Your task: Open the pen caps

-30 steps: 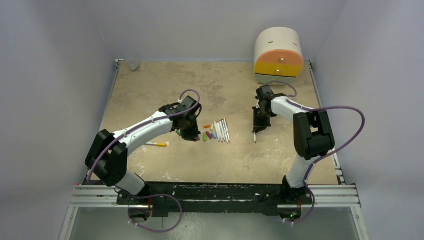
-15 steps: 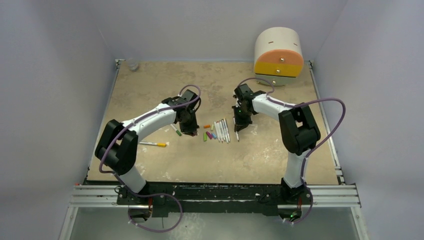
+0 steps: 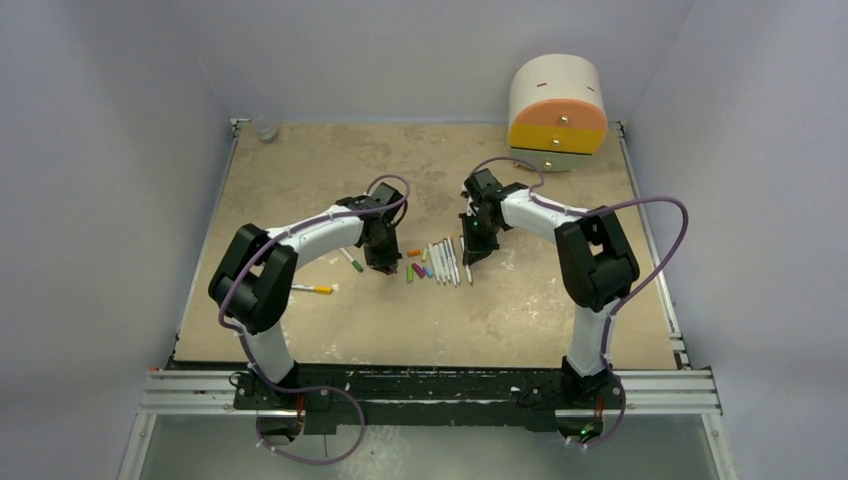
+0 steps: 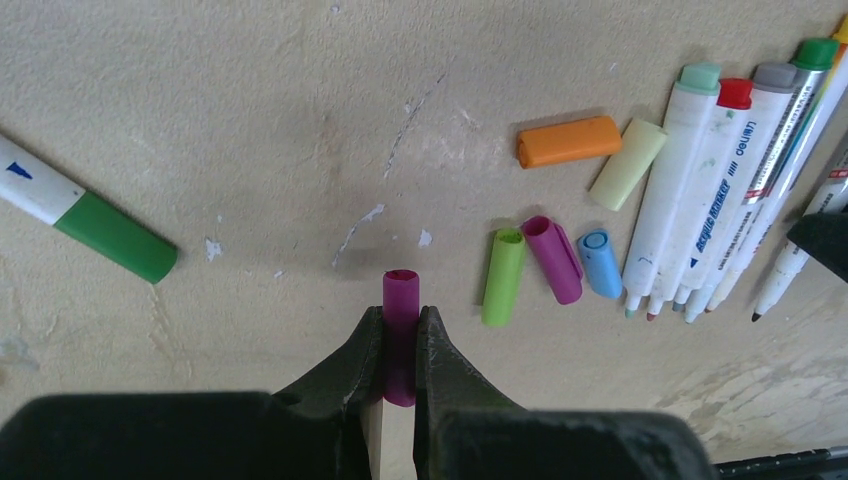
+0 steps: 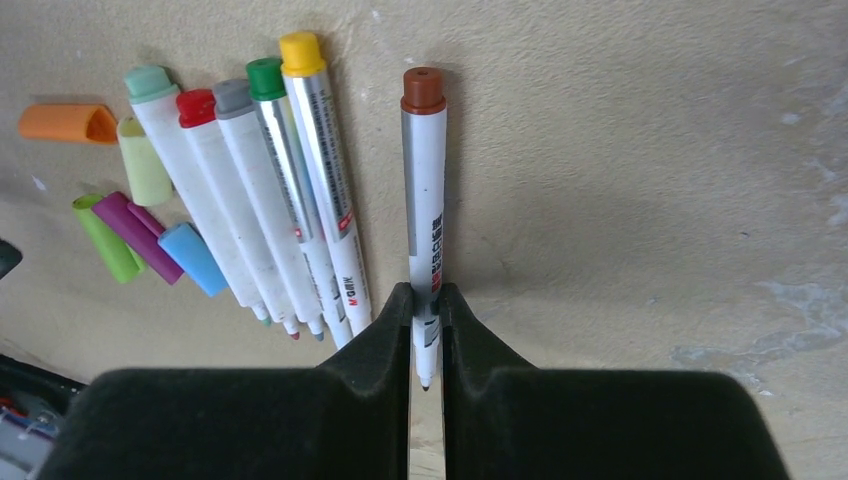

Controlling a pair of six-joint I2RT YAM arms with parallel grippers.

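Note:
My left gripper is shut on a magenta pen cap, low over the table, left of the loose pen caps: orange, pale yellow, green, magenta and blue. Several uncapped white pens lie in a row. My right gripper is shut on an uncapped pen with a brown end, parallel to the row on its right side. Whether that pen touches the table I cannot tell. From above, the left gripper and right gripper flank the row.
A pen with a green cap lies left of my left gripper. A pen with a yellow-orange end lies further left. A round cream-and-orange drawer unit stands at the back right, a small clear cup at the back left corner.
My right arm has swung left with the brown-ended pen, from open table to the right side of the pen row. The left gripper has shifted slightly, still gripping the magenta cap.

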